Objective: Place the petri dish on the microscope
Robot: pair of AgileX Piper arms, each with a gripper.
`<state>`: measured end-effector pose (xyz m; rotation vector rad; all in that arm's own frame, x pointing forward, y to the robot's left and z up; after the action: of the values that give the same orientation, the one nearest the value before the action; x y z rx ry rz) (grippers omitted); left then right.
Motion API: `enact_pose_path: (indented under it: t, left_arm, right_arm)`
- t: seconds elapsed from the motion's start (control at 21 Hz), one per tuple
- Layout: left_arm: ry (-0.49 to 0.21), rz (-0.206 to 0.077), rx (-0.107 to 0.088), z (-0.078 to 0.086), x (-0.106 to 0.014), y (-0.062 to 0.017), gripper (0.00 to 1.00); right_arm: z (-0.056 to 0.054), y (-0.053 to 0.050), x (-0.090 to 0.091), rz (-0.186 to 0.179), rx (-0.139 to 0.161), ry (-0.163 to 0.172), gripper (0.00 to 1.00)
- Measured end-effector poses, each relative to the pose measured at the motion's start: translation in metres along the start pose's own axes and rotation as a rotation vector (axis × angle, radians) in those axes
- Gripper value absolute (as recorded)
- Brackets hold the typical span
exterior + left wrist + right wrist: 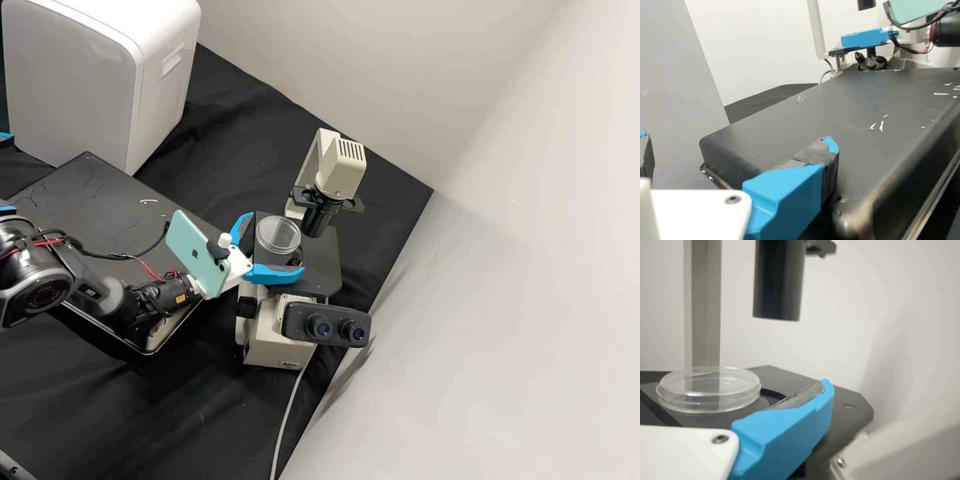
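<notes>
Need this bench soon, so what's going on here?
The right arm is at the microscope, its jaws open either side of the clear petri dish. The dish sits flat on the black stage, by the dark tube above, and in the right wrist view it is apart from the jaws. The left arm, jaws also open, is at the corner of a black slab. The placing looks done.

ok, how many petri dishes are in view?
1. The petri dish sits on the stage of the microscope, beside the black lens tube, between the right arm's open blue fingers. Another could be hidden behind the white box.
</notes>
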<state>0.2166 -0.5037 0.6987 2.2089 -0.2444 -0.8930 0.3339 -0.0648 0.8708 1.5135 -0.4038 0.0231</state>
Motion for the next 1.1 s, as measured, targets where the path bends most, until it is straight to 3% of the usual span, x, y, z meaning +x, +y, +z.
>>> enact_pose_path:
  t: [0.1, 0.24, 0.48, 0.86, 1.1]
  left_arm:
    - [0.0, 0.0, 0.0, 0.0, 0.0, 0.0, 1.0]
    - [0.0, 0.0, 0.0, 0.0, 0.0, 0.0, 1.0]
    - [0.0, 0.0, 0.002, 0.0, 0.0, 0.0, 1.0]
    - [0.0, 0.0, 0.002, 0.0, 0.0, 0.0, 1.0]
    - [0.0, 0.0, 0.002, 0.0, 0.0, 0.0, 1.0]
  right_arm:
    - [0.0, 0.001, -0.003, -0.01, 0.0, -0.011, 1.0]
    - [-0.002, 0.002, -0.007, -0.016, -0.003, -0.003, 1.0]
    - [-0.004, 0.004, -0.012, -0.025, 0.031, 0.009, 1.0]
    - [-0.004, 0.011, -0.023, -0.028, 0.026, 0.014, 1.0]
    - [-0.005, 0.027, -0.039, -0.002, 0.08, 0.025, 1.0]
